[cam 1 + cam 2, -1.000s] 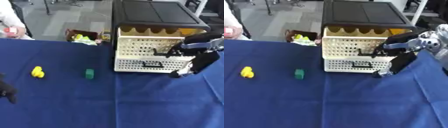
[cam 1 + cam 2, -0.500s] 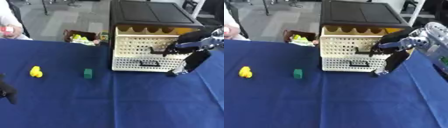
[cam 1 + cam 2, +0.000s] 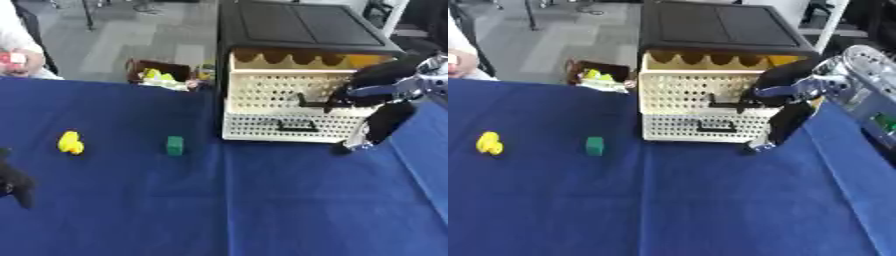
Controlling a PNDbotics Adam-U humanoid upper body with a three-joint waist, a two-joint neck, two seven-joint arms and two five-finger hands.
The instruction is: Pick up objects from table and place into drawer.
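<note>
Blue cloth [image 3: 219,200] covers the table, with grey floor and a box of clutter beyond its far edge. Fingers of the right hand [image 3: 785,90] are curled at the black handle [image 3: 726,104] of the upper drawer [image 3: 710,92] in the cream, black-topped drawer unit [image 3: 297,75]; whether they truly clamp the handle or only hook it I cannot tell for sure, but they look closed round it. Below the hand, one dark part of it hangs down past the lower drawer [image 3: 293,125] almost to the cloth. Compared with a second ago the upper drawer front stands no further out from the frame, showing the same strip of its inside, so no pull can be seen yet; more travel seems needed before anything can drop in. Out to the left, well apart from the unit, the green block [image 3: 175,145] and the yellow duck-like toy [image 3: 70,142] lie on the cloth where they were, untouched. At the lower left edge the left hand [image 3: 16,182] rests idle, its fingers too dark to read.
</note>
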